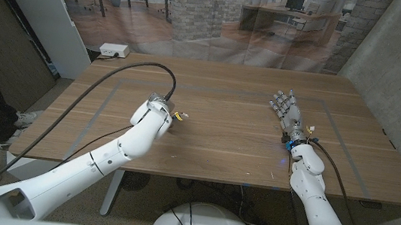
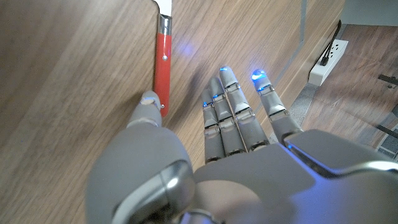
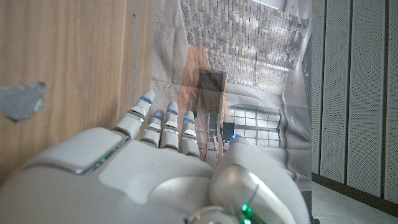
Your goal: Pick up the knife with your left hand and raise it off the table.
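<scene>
Left hand hovers over the knife near the middle of the table, fingers spread and holding nothing, thumb tip at the red handle. This looks like the reach step; next, the fingers must close around the handle before any lift.

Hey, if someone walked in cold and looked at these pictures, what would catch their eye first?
Probably the knife with its bright red handle, lying on the wooden table just beside the thumb of the left hand, whose fingers are stretched out and not yet around it. After that, the right hand, open with fingers apart over the table's right side, holding nothing.
</scene>
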Robot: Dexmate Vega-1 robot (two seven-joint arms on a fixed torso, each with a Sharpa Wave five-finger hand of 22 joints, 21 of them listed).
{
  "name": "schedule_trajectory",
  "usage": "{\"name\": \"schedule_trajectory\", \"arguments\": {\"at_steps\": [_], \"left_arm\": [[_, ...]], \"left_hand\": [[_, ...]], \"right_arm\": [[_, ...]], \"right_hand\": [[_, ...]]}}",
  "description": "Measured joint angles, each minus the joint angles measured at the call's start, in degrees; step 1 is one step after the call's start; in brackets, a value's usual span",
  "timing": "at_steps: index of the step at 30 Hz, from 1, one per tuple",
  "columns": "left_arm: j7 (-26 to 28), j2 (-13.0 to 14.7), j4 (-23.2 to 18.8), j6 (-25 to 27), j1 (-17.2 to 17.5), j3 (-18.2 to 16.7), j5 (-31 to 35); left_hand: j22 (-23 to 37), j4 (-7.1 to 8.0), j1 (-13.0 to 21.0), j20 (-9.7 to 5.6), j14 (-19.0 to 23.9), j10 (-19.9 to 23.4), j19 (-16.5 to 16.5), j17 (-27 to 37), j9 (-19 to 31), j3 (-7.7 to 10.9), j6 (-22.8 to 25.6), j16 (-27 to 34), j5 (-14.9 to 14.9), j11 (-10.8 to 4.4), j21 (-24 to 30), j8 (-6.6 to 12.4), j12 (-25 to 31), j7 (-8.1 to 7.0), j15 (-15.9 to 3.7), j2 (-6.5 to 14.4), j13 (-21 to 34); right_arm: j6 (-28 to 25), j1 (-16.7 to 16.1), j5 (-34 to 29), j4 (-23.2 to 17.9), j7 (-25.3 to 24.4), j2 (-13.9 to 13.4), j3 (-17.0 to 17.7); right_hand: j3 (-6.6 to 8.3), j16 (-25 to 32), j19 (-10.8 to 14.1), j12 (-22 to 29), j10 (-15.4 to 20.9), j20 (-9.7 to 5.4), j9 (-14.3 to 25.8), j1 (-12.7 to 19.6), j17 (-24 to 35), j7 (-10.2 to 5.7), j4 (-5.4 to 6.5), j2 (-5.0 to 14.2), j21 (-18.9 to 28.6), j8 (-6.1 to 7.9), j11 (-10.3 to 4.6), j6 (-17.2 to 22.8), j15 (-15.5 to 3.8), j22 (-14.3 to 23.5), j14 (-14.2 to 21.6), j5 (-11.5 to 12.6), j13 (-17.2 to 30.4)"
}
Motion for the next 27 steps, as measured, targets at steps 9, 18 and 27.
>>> {"name": "schedule_trajectory", "arguments": {"at_steps": [9, 18, 27], "left_arm": [[5.0, -0.2, 1.8, 1.5, 0.7, 0.4, 0.4], [10.3, -0.1, 3.0, 2.6, 1.3, 0.8, -1.2], [12.4, 0.0, 3.6, 2.7, 0.8, 1.8, -2.9]], "left_hand": [[-0.2, -0.18, 0.4, -0.69, 3.4, 3.4, 1.8, 0.0, 0.1, -0.18, 3.7, 1.1, -0.6, -0.74, 0.8, 0.56, 1.1, -0.88, -0.72, -0.4, 0.3], [-0.1, -0.01, 0.7, -1.03, 4.6, 4.4, 2.3, 0.0, 0.1, -0.01, 4.9, 1.5, -0.8, -1.12, 1.1, 0.96, 1.3, -0.81, -0.92, -0.7, 0.5], [-0.1, -0.01, 1.0, -1.03, 4.6, 4.4, 2.3, -0.3, 0.1, 0.00, 4.7, 1.5, -0.9, -1.12, 1.1, 0.88, 1.3, -1.03, -0.92, -1.0, 0.5]], "right_arm": [[0.6, 0.9, 0.0, 1.5, 0.3, 0.0, 0.2], [1.7, 2.1, -0.5, 3.5, 0.4, 0.1, 0.4], [3.4, 3.6, -0.8, 5.9, 0.6, 0.4, 0.7]], "right_hand": [[-0.16, 0.0, 0.0, 0.0, 0.2, 0.00, 0.0, 0.0, 0.0, 0.00, -0.16, 0.00, 0.0, 0.00, 0.21, 0.0, 0.00, 0.0, 0.0, 0.0, 0.0], [-0.16, 0.0, 0.0, 0.0, 0.2, 0.00, 0.0, -0.2, 0.0, 0.00, -0.16, -0.23, 0.0, 0.00, 0.20, 0.0, 0.14, 0.0, 0.1, 0.0, 0.0], [-0.32, 0.0, 0.0, 0.0, 0.8, -0.01, 0.0, -0.2, 0.0, 0.24, -0.32, -0.23, 0.0, 0.00, 0.42, 0.2, -0.01, 0.0, 1.1, 0.0, 0.0]]}}
